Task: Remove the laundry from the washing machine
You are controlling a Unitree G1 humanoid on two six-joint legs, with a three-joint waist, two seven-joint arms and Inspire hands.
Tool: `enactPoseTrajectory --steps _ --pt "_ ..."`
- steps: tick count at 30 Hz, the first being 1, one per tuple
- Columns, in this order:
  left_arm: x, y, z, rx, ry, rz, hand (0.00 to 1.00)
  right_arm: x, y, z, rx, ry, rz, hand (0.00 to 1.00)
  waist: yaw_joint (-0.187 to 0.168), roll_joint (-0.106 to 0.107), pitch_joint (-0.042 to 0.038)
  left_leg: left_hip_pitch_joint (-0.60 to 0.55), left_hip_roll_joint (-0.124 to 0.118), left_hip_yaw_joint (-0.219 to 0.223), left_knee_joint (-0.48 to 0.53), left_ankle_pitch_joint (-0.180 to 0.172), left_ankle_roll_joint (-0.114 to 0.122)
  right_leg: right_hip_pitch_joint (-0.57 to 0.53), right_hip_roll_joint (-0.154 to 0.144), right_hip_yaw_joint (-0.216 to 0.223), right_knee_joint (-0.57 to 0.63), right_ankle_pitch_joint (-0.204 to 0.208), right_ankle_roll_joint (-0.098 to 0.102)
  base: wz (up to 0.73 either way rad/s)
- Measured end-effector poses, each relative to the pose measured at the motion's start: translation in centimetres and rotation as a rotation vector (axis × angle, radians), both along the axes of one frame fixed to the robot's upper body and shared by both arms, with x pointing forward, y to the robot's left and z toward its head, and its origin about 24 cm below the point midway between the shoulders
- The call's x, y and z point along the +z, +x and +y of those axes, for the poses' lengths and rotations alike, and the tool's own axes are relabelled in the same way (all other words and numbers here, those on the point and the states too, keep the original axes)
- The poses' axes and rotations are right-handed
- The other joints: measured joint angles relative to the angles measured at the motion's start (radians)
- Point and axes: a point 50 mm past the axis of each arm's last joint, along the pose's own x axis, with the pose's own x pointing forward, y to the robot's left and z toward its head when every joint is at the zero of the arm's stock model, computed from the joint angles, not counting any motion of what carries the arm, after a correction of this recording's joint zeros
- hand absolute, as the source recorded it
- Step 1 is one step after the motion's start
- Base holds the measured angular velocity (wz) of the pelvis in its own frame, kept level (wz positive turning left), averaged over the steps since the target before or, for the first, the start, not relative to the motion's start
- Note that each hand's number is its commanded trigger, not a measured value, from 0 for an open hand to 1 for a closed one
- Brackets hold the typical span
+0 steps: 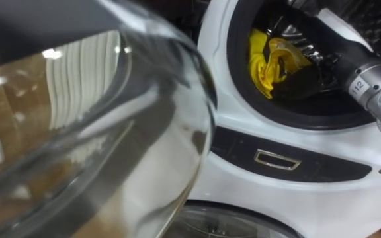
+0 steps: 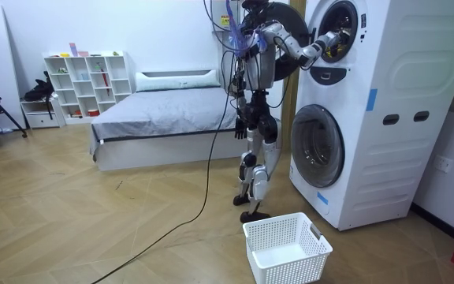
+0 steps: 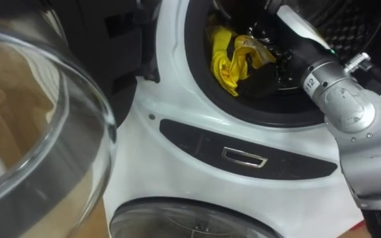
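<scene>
A yellow cloth (image 1: 266,63) (image 3: 229,59) lies at the left inside rim of the upper washing machine's drum (image 1: 296,99). My right hand (image 1: 307,58) (image 3: 276,63) reaches into the drum from the right, its dark fingers open at the cloth's upper edge. The cloth lies bunched against the dark drum. In the room view I stand facing the stacked machines (image 2: 369,110), right arm raised into the upper opening (image 2: 331,41). My left hand (image 2: 246,120) hangs low beside my body.
The upper machine's open glass door (image 1: 111,132) fills the left foreground. A latch slot (image 1: 276,159) sits below the drum, above the lower machine's door (image 1: 243,225). A white laundry basket (image 2: 286,248) stands on the floor beside my feet; a bed (image 2: 164,110) lies farther back.
</scene>
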Motion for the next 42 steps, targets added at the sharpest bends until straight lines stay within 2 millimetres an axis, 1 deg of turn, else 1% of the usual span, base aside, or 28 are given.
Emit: enactPoseTrajectory --steps 2,5,6,11,14,17,19,20,21,22,24,25,27,30,31,34,35,36,37,38,40,42 --pt "0.0 -0.3 0.0 -0.013 0.001 0.014 0.0 -0.1 0.0 0.1 0.012 -0.012 0.02 1.0 0.001 0.002 0.0016 0.006 -0.001 0.0 -0.001 0.0 0.0 0.005 0.001 0.0 0.0 0.0 0.0 0.0" --pt "-0.1 -0.3 -0.1 -0.028 -0.002 0.021 0.0 -0.3 0.0 0.2 0.028 -0.027 0.044 1.0 0.001 0.0 0.0011 0.012 0.0 0.001 -0.003 0.0 0.0 0.008 0.002 0.001 0.0 0.0 0.0 -0.01" --pt "-0.1 -0.3 -0.1 -0.029 -0.002 0.022 0.0 -0.4 0.0 0.3 0.034 -0.03 0.052 1.0 0.002 0.001 0.0029 0.015 0.0 0.003 -0.003 0.0 0.0 0.01 0.003 0.001 0.0 0.0 0.0 -0.04" --pt "0.0 0.3 -0.1 -0.054 0.001 0.01 0.0 -0.5 0.1 0.3 0.026 -0.033 0.059 1.0 0.004 -0.002 0.0045 0.016 0.003 0.003 -0.003 0.0 -0.001 0.012 0.004 0.0 0.0 0.0 0.0 0.0" --pt "0.1 0.4 0.1 -0.055 0.005 0.008 0.0 -0.5 0.1 0.3 0.023 -0.038 0.059 1.0 0.003 -0.008 0.0047 0.016 0.001 0.003 -0.005 0.0 -0.002 0.011 0.006 0.001 0.0 0.0 0.0 0.0" --pt "0.0 0.3 0.1 -0.054 0.004 0.012 0.0 -0.5 0.0 0.2 0.026 -0.034 0.062 1.0 -0.001 -0.01 0.003 0.016 0.002 0.003 -0.006 -0.001 -0.003 0.012 0.007 0.001 0.0 0.0 0.0 0.0" --pt "0.0 0.0 0.1 -0.053 0.004 0.015 0.0 -0.4 0.0 0.2 0.03 -0.026 0.063 1.0 -0.001 -0.014 0.0 0.017 0.002 0.003 -0.007 -0.001 -0.003 0.012 0.007 0.002 0.0 0.0 0.0 0.0" --pt "0.1 0.0 0.2 -0.056 0.005 0.012 0.0 -0.4 0.0 0.2 0.031 -0.025 0.063 1.0 -0.002 -0.011 0.0028 0.017 0.002 0.003 -0.007 -0.001 -0.003 0.012 0.007 0.002 -0.001 0.0 0.0 0.0" --pt "0.1 -0.1 0.2 -0.056 0.007 0.009 0.0 -0.4 0.0 0.2 0.034 -0.024 0.061 1.0 -0.003 -0.015 -0.0003 0.017 0.002 0.003 -0.007 -0.001 -0.003 0.012 0.007 0.005 -0.001 0.0 0.0 0.0" --pt "0.1 -0.1 0.3 -0.057 0.008 0.007 0.0 -0.4 -0.1 0.3 0.037 -0.022 0.061 1.0 -0.003 -0.012 0.0017 0.018 0.002 0.003 -0.007 -0.001 -0.003 0.012 0.008 0.011 -0.001 0.0 0.0 0.0" --pt "0.2 -0.1 0.3 -0.061 0.013 -0.005 0.0 0.0 -0.3 0.5 0.045 -0.032 0.042 1.0 -0.003 -0.012 0.0013 0.017 0.002 0.003 -0.007 -0.001 -0.003 0.01 0.009 0.016 -0.001 0.0 0.0 0.0" --pt "0.2 -0.1 0.3 -0.062 0.013 -0.008 0.0 0.1 -0.4 0.6 0.05 -0.036 0.033 1.0 -0.003 -0.009 0.0027 0.017 0.002 0.004 -0.007 -0.001 -0.003 0.01 0.009 0.019 -0.001 0.0 0.0 0.0" --pt "0.2 -0.2 0.4 -0.061 0.022 -0.012 0.0 0.5 -1.4 1.2 0.071 -0.054 -0.011 1.0 -0.002 -0.004 0.0025 0.018 0.002 0.004 -0.009 -0.001 -0.003 0.007 0.009 0.027 -0.001 0.0 0.0 -0.03" --pt "0.2 -0.4 0.4 -0.06 0.036 -0.015 0.0 0.5 -2.6 1.7 0.093 -0.057 -0.054 1.0 -0.005 0.005 0.0058 0.026 0.001 0.011 -0.009 -0.001 -0.003 0.014 0.009 0.032 -0.001 0.0 0.0 -0.04" --pt "0.1 -0.5 0.4 -0.059 0.035 -0.013 0.0 0.5 -2.7 1.7 0.095 -0.056 -0.056 1.0 -0.006 0.008 0.0064 0.029 0.001 0.011 -0.009 -0.001 -0.003 0.017 0.008 0.033 -0.001 0.0 0.0 -0.04" --pt "0.1 -0.6 0.3 -0.054 0.043 -0.015 0.0 0.8 -3.9 1.9 0.108 -0.043 -0.102 1.0 -0.016 0.017 0.0035 0.033 0.001 0.017 -0.017 -0.001 -0.003 0.014 0.007 0.041 -0.001 0.0 0.0 -0.05" --pt "0.1 -0.7 0.3 -0.054 0.048 -0.02 0.0 1.0 -4.8 2.1 0.123 -0.025 -0.133 1.0 -0.017 0.021 0.0031 0.035 0.001 0.017 -0.023 -0.001 -0.003 0.014 0.007 0.045 -0.001 0.0 0.0 -0.04" --pt "0.1 -0.9 0.1 -0.052 0.053 -0.021 0.0 1.1 -5.5 2.4 0.143 0.006 -0.162 1.0 -0.028 0.026 0.0013 0.038 0.001 0.019 -0.023 -0.001 -0.003 0.015 0.007 0.052 -0.001 0.0 0.0 -0.04" --pt "0.0 -1.1 0.0 -0.051 0.054 -0.02 0.0 1.1 -5.8 2.5 0.156 0.029 -0.175 1.0 -0.03 0.029 0.0003 0.039 0.002 0.024 -0.023 -0.001 -0.003 0.015 0.007 0.052 -0.001 0.0 0.0 -0.1" --pt "-0.1 -1.2 -0.3 -0.048 0.047 -0.022 0.0 1.2 -6.5 2.5 0.174 0.075 -0.196 1.0 -0.034 0.036 0.0014 0.044 0.006 0.032 -0.023 -0.001 -0.003 0.016 0.007 0.055 -0.001 0.0 0.0 -0.13" --pt "-0.2 -1.4 -0.7 -0.046 0.037 -0.023 0.0 1.2 -7.6 2.3 0.204 0.144 -0.212 1.0 -0.043 0.049 0.0053 0.049 0.006 0.032 -0.023 -0.002 -0.001 0.021 0.006 0.055 -0.001 0.0 0.0 -0.05" --pt "-0.4 -2.5 -0.8 -0.04 0.039 -0.005 0.0 0.6 -9.2 2.0 0.244 0.245 -0.212 1.0 -0.062 0.058 0.0021 0.054 0.005 0.032 -0.024 -0.002 0.0 0.029 0.006 0.055 -0.001 0.0 0.0 0.03"
